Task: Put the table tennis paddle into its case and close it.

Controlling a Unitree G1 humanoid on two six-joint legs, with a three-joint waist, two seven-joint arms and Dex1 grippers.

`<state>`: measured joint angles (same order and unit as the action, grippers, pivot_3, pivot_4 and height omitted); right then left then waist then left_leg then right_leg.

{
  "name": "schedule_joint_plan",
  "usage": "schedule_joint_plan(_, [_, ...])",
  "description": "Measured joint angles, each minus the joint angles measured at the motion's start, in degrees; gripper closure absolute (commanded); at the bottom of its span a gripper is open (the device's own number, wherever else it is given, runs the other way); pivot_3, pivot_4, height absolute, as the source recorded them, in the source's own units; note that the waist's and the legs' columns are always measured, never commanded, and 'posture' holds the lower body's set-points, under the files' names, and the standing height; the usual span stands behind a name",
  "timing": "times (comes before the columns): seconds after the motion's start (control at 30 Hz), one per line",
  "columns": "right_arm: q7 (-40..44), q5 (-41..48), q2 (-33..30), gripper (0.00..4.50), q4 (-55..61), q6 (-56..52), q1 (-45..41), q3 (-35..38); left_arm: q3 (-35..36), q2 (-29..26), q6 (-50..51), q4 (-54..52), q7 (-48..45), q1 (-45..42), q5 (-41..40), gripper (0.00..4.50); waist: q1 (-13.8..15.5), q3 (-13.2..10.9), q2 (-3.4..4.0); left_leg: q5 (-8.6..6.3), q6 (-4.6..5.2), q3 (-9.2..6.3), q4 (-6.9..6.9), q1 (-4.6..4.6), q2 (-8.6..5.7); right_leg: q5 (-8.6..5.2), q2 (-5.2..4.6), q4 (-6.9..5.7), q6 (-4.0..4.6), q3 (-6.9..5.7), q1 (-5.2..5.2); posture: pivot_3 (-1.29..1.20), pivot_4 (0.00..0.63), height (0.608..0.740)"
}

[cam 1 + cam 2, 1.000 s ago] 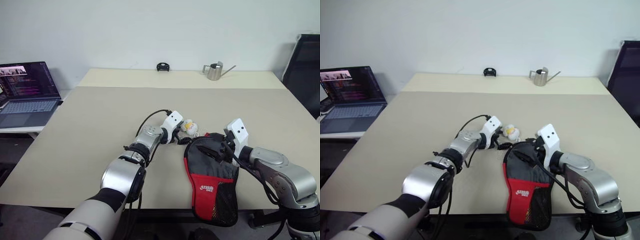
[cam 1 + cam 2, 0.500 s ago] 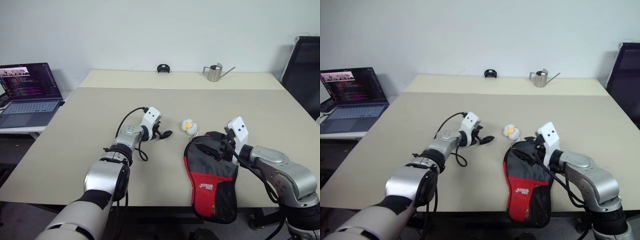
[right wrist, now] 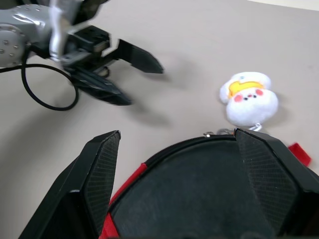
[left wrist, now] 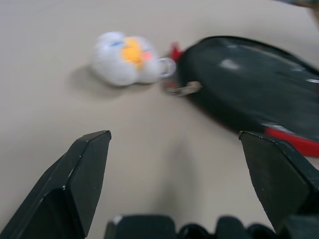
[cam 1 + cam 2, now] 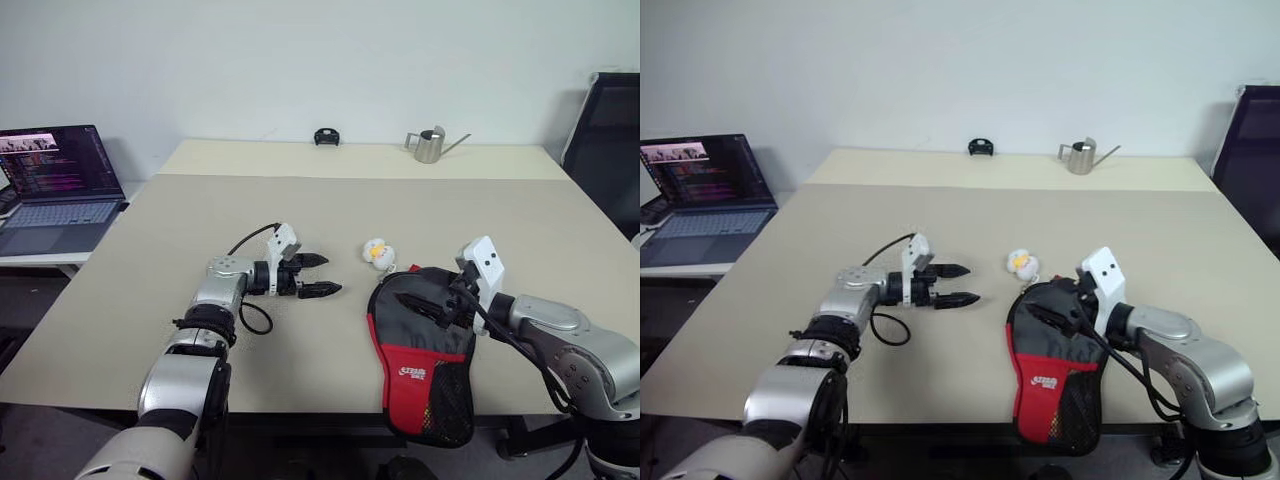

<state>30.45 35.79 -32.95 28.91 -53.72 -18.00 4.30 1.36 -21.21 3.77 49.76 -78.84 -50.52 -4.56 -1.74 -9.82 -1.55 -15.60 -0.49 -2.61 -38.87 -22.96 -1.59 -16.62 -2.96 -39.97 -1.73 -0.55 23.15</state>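
The case (image 5: 420, 345), black fabric with a red lower panel and a mesh pocket, lies at the table's front edge and its lower end hangs over it. My right gripper (image 5: 442, 306) rests over the case's round black end (image 3: 199, 189), jaws wide and astride it; I cannot tell whether they press on it. My left gripper (image 5: 330, 275) hovers open and empty over the table (image 5: 200, 220), left of the case and pointing at it. A white-yellow plush charm (image 5: 377, 252) lies by the case's top, ringed to the zipper pull (image 4: 182, 88). The table tennis paddle is hidden.
An open laptop (image 5: 55, 185) stands on a lower surface off the table's left side. A metal watering can (image 5: 430, 143) and a small black object (image 5: 325, 135) sit at the far edge. A black chair (image 5: 612, 130) stands at the right.
My left gripper has drawn back to the left, away from the case and the plush charm, and turned to point right. The right gripper and the case have stayed put.
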Motion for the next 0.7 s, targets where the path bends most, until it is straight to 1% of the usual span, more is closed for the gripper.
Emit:
schedule_joint_plan(0.17, [-0.1, 0.1, -0.9, 0.54, 0.0, -0.3, 1.5, 0.5, -1.1, -2.3, 7.9, -14.7, -2.0, 5.2, -3.4, 0.0, 0.0, 0.0, 0.0, 0.0, 0.0, -0.04, 0.0, 0.01, 0.02, 0.0, 0.0, -0.01, 0.0, 0.04, -0.02, 0.0, 0.15, 0.74])
schedule_joint_plan(0.27, [-0.3, -0.9, -1.8, 0.54, -1.0, -0.2, 1.7, 0.6, -1.4, -3.1, 10.6, -20.0, -1.7, 6.8, -4.6, 0.0, 0.1, 0.0, 0.01, 0.0, 0.0, -0.06, -0.02, 0.02, 0.01, 0.0, 0.0, -0.01, 0.0, 0.02, -0.06, 0.0, 0.15, 0.74])
schedule_joint_plan(0.3, [-0.4, -1.0, -2.0, 0.17, -1.7, -0.2, 1.8, 0.7, -1.7, -3.5, 11.4, -21.5, -1.7, 7.3, -5.0, 0.0, 0.1, 0.0, 0.01, 0.0, 0.0, -0.07, -0.02, 0.03, 0.01, 0.0, 0.0, -0.01, 0.0, 0.02, -0.06, 0.0, 0.15, 0.74])
schedule_joint_plan(0.33, [-0.4, -1.2, -2.0, 0.01, -2.4, -0.2, 1.9, 0.7, -2.1, -3.7, 12.2, -22.8, -1.6, 7.7, -5.5, 0.0, 0.1, 0.0, 0.01, 0.0, 0.0, -0.07, -0.02, 0.02, 0.01, 0.0, 0.0, -0.01, 0.0, 0.02, -0.06, 0.0, 0.15, 0.74])
schedule_joint_plan(0.43, [-0.5, -1.6, -2.1, 0.01, -3.5, 0.0, 2.1, 0.8, -2.7, -4.1, 13.4, -25.1, -0.9, 8.2, -6.4, 0.0, 0.1, 0.0, 0.01, 0.0, 0.0, -0.07, -0.02, 0.02, 0.01, 0.0, 0.0, 0.0, 0.0, 0.02, -0.06, 0.0, 0.15, 0.74])
schedule_joint_plan(0.7, [-1.8, -5.9, -2.1, 0.01, -9.0, 1.3, 1.4, 0.7, -3.4, -5.5, 13.9, -26.4, 0.3, 8.9, -7.1, 0.0, 0.1, 0.0, 0.01, 0.0, 0.0, -0.07, -0.01, 0.02, 0.02, 0.0, 0.0, 0.0, 0.01, 0.02, -0.07, 0.0, 0.15, 0.74])
